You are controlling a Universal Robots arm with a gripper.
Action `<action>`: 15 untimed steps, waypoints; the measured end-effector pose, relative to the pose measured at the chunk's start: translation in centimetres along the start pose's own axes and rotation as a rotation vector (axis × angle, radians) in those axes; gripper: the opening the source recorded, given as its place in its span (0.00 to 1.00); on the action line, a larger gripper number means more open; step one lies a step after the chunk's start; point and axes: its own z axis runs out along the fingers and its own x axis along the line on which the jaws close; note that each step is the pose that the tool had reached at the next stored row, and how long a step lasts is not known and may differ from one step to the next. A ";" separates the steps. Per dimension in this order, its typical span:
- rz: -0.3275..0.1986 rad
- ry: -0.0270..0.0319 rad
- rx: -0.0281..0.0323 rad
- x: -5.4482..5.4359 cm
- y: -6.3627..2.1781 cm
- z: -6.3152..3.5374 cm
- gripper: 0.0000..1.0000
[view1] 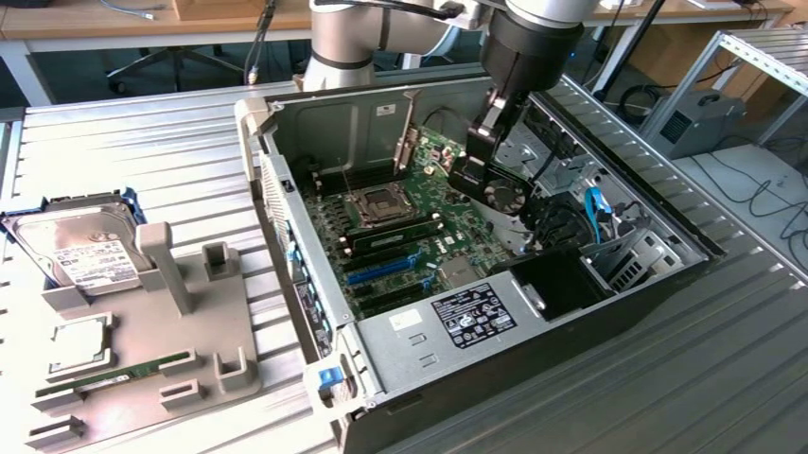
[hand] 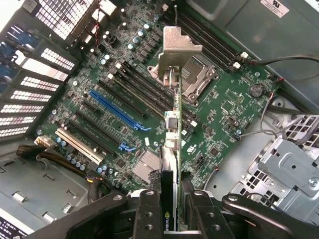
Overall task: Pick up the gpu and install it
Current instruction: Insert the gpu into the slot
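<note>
From where I stand, the robot arm reaches down into the open black desktop computer case [view1: 631, 303], which lies on its side on the ribbed metal table [view1: 151, 151]. The gripper [hand: 174, 214] is clamped on the gpu [view1: 505, 196], a thin black expansion card with a small round fan on its face and a silvery metal bracket at one end. Its two dark fingers [hand: 149, 211] press on either flat side, so the jaws stand only as far apart as the card is thick. The card hangs inside the case over the green motherboard [view1: 417, 227], toward the exterior view's right, close to the square metal processor socket [view1: 378, 203]. I see it held up off the board and not seated in any slot. In the wrist view the card runs edge-on away from the fingers, bracket end farthest, and the long blue expansion slot [hand: 117, 110] lies off to one side of it, apart. Outside the case, at the exterior view's left, a grey moulded parts tray [view1: 139, 397] carries a silver labelled hard drive [view1: 82, 251], a square processor chip [view1: 79, 345] and a slim green memory stick [view1: 114, 375].
</note>
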 end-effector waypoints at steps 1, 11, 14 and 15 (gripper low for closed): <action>-0.004 0.0001 -0.0001 0.0 0.00 0.00 0.26; -0.047 0.0009 -0.0012 0.0 0.00 0.00 0.26; -0.055 0.0011 -0.0014 0.0 0.00 0.00 0.26; -0.058 0.0011 -0.0015 0.0 0.00 0.00 0.26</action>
